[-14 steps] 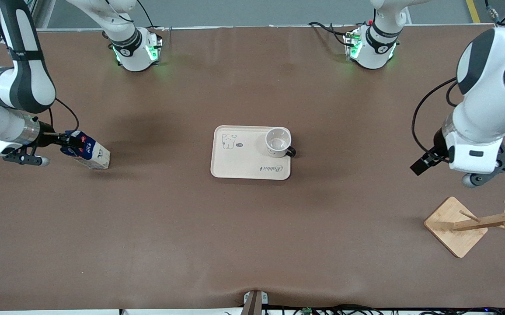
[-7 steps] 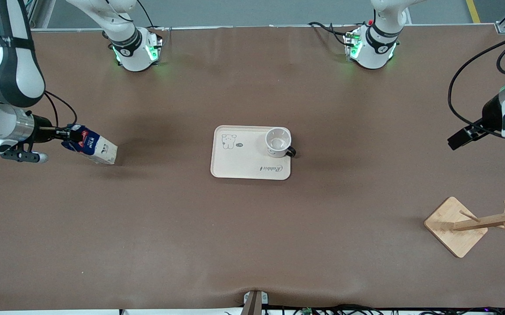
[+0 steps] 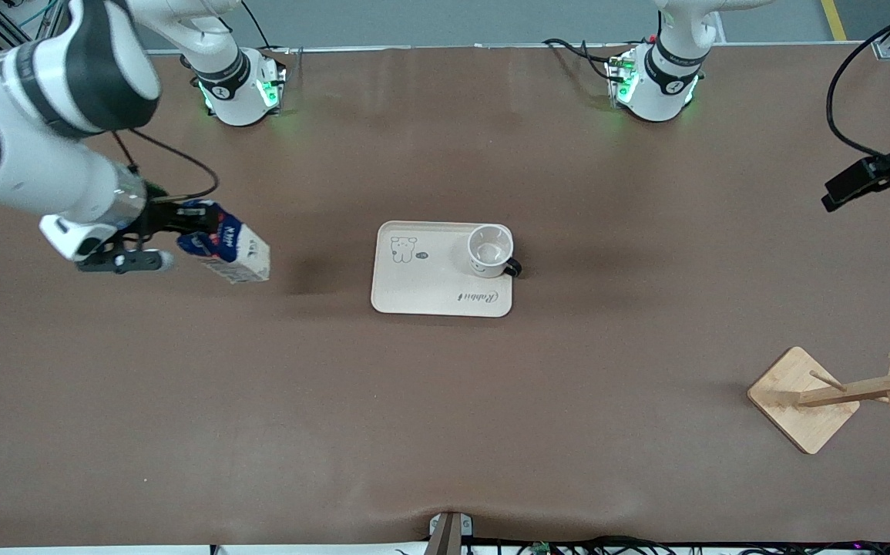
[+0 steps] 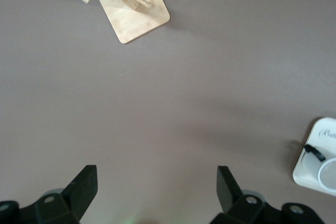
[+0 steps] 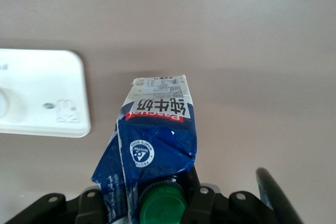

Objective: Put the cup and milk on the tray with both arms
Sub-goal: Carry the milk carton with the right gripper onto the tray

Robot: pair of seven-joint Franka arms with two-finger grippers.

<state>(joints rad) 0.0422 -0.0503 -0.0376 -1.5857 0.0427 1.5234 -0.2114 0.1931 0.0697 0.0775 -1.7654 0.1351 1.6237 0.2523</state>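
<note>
The right gripper (image 3: 183, 231) is clamped on the top of the milk (image 3: 225, 250) and carries it in the air, tilted, over the brown table (image 3: 445, 401) toward the right arm's end, at about nine o'clock from the tray (image 3: 421, 289). The green cap (image 5: 161, 202) sits between its fingers. The cup (image 3: 489, 250) stands upright in the tray's corner at about two o'clock, its handle (image 3: 513, 268) reaching past the rim. The left gripper (image 4: 157, 195) hangs with jaws spread wide and empty over the left arm's end of the table. The wooden rack (image 3: 822, 395) stands at four o'clock from the tray, well apart.
</note>
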